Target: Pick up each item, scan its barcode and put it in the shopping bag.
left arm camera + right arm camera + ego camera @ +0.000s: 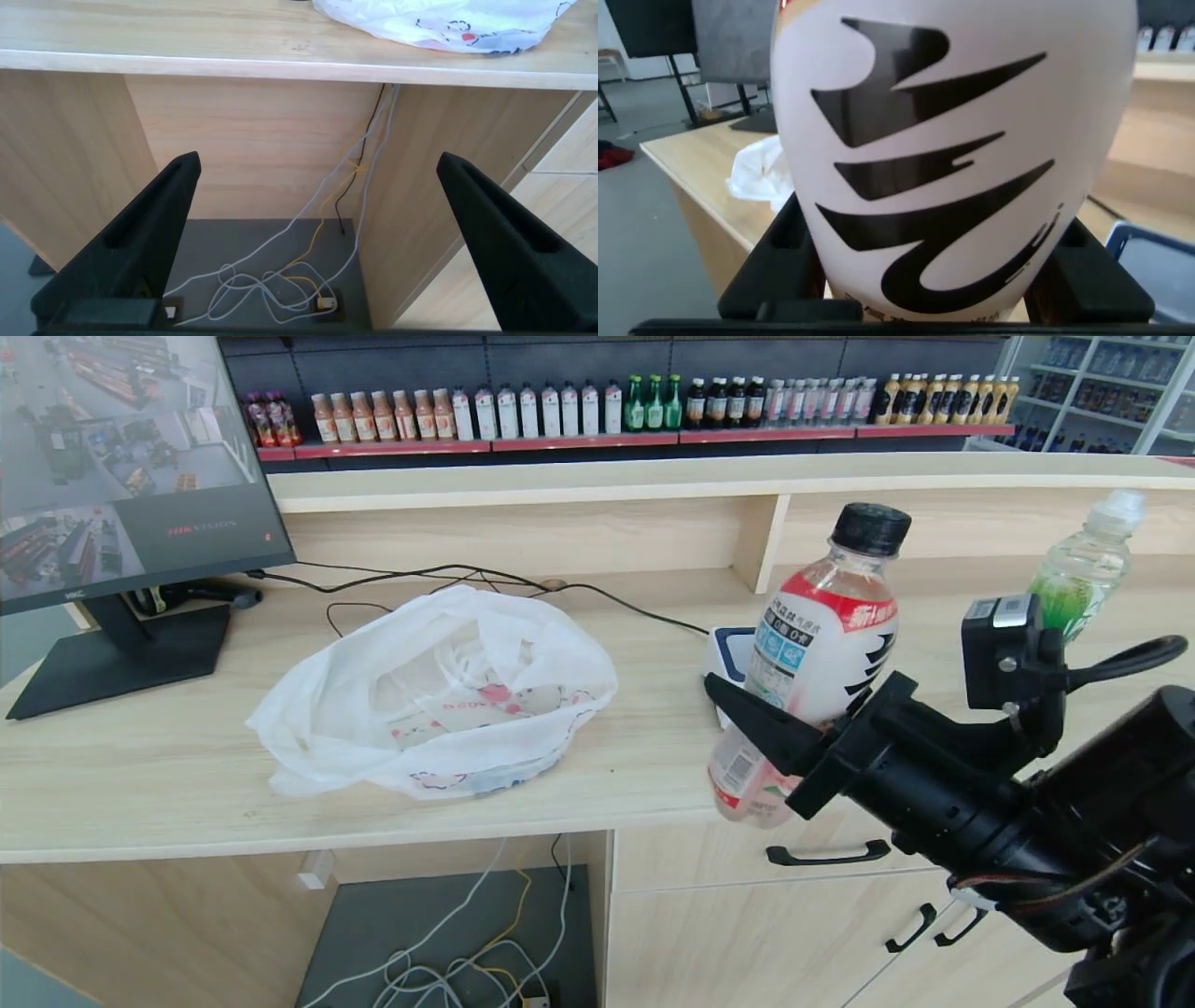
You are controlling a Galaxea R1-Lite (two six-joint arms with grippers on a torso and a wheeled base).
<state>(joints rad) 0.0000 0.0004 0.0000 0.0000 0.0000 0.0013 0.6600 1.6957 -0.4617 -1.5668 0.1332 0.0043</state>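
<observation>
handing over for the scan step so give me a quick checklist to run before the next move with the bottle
1. Grip: right gripper shut on the black-capped bottle, held tilted above the counter edge: ok.
2. Barcode: it shows low on the bottle; whether it faces the scanner: cannot tell.
3. Scanner: just behind the bottle, mostly hidden: cannot tell.
4. Shopping bag: on the counter, slumped; mouth open enough: cannot tell.
5. Left gripper: open, in front of the counter, apart from the bag: ok.
6. Green bottle: upright beyond the right arm, apart: ok.
</observation>
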